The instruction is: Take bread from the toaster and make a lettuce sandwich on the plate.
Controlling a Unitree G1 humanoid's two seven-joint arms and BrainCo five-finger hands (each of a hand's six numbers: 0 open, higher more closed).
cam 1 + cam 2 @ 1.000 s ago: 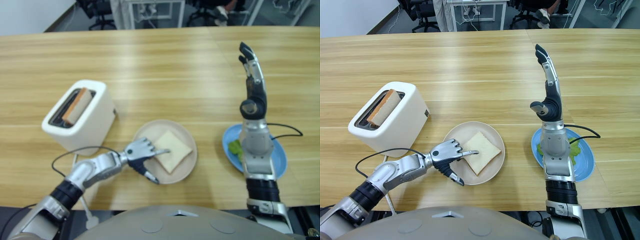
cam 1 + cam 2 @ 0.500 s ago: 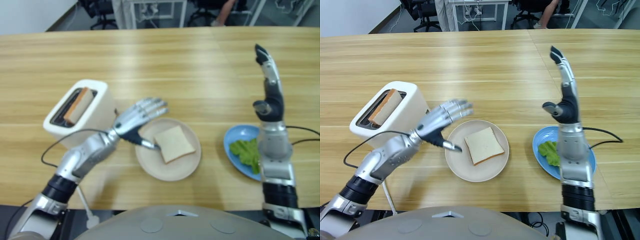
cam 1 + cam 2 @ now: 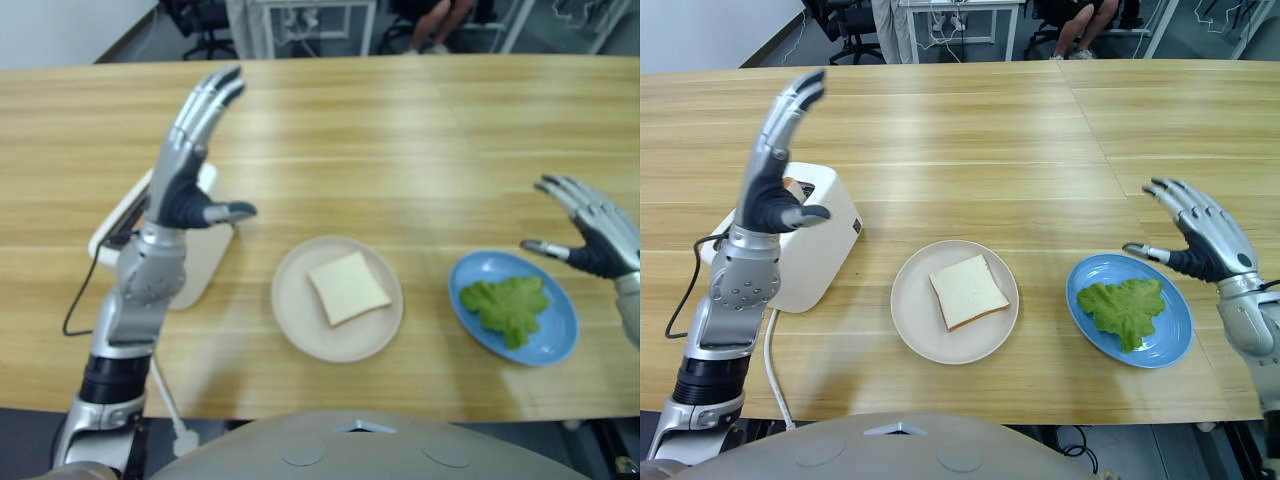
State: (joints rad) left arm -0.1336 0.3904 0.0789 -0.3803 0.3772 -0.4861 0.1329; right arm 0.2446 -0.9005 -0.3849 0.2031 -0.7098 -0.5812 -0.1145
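Observation:
One slice of white bread (image 3: 969, 292) lies flat on the beige plate (image 3: 914, 325) at the table's front centre. To its left stands the white toaster (image 3: 825, 255), with a bit of a second slice (image 3: 795, 187) showing in its slot. My left hand (image 3: 778, 160) is raised upright over the toaster, open and holding nothing, and it hides most of the slot. A green lettuce leaf (image 3: 1121, 307) rests in the blue dish (image 3: 1173, 340) to the right. My right hand (image 3: 1200, 234) hovers open just above the dish's far right rim.
The toaster's white cord (image 3: 773, 365) runs down to the table's front edge. Bare wooden table (image 3: 970, 140) stretches behind the plate and dishes. Chairs and desk legs stand beyond the far edge.
My left hand rose from beside the plate to upright over the toaster. My right hand dropped from upright to hover low by the blue dish, uncovering the lettuce.

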